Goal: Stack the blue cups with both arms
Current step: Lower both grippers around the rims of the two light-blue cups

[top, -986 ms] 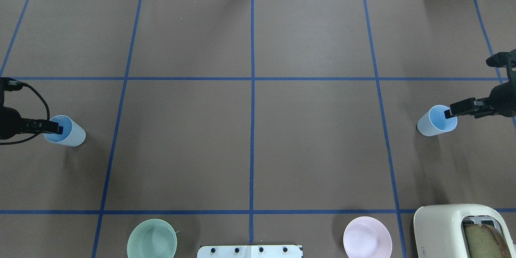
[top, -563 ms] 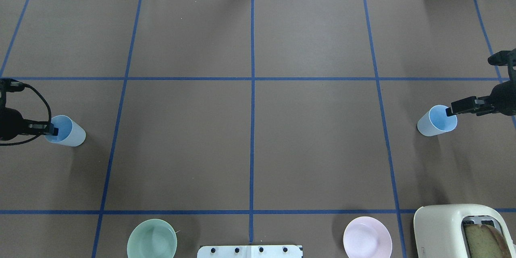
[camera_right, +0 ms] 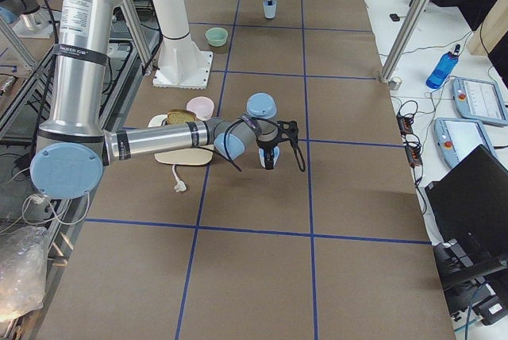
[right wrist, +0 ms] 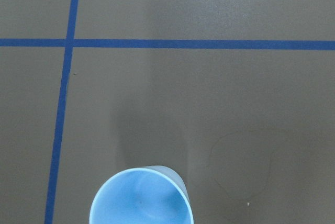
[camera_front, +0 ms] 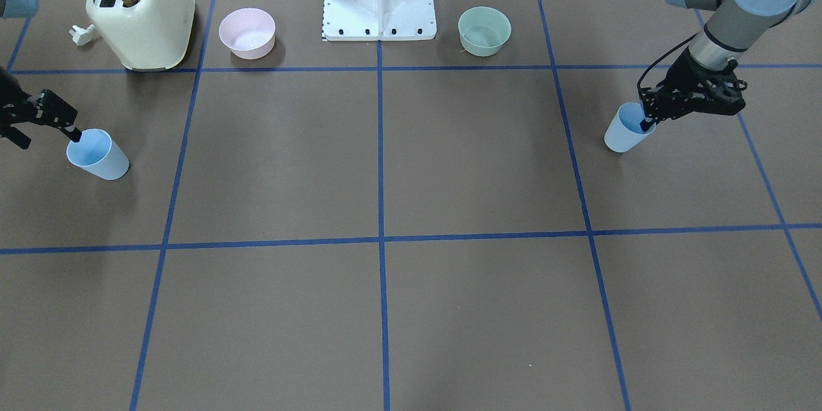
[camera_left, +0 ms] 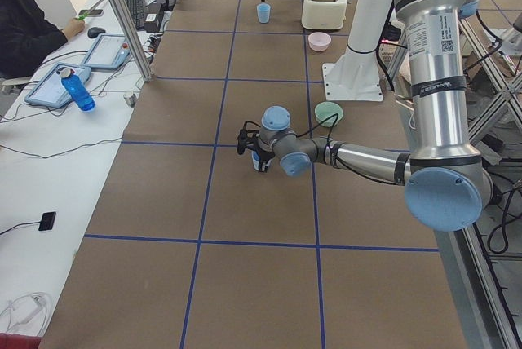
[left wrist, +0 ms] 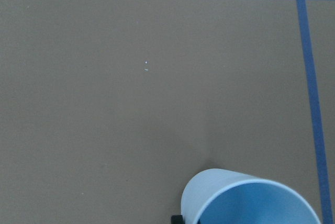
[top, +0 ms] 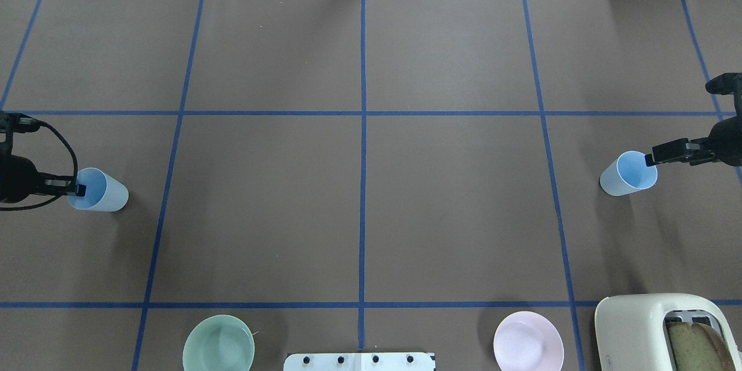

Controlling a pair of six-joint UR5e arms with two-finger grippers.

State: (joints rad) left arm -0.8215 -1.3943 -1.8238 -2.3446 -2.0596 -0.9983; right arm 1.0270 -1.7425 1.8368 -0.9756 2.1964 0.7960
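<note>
The overhead view's edges cut off both arms, leaving only the black two-finger left tool and right tool. One left finger dips inside the rim of the left tumbler, a small tapered pale-blue plastic cup at 9 o'clock on the brown paper tabletop. It and its mate clamp the wall. The right tool's tip sits at the rim of the matching right tumbler, at 3 o'clock and well apart; I cannot tell how wide that tool stands. Each wrist view catches only a tumbler mouth, cropped at the bottom.

Along the 6 o'clock edge stand a pale-green round bowl, a white base plate, a pink round bowl and a cream toaster holding a bread slice, half out of frame.

Since 0.6 s ago the left tumbler has slid slightly toward 3 o'clock. The right tumbler has stayed, and its tool tip is still at the rim.
</note>
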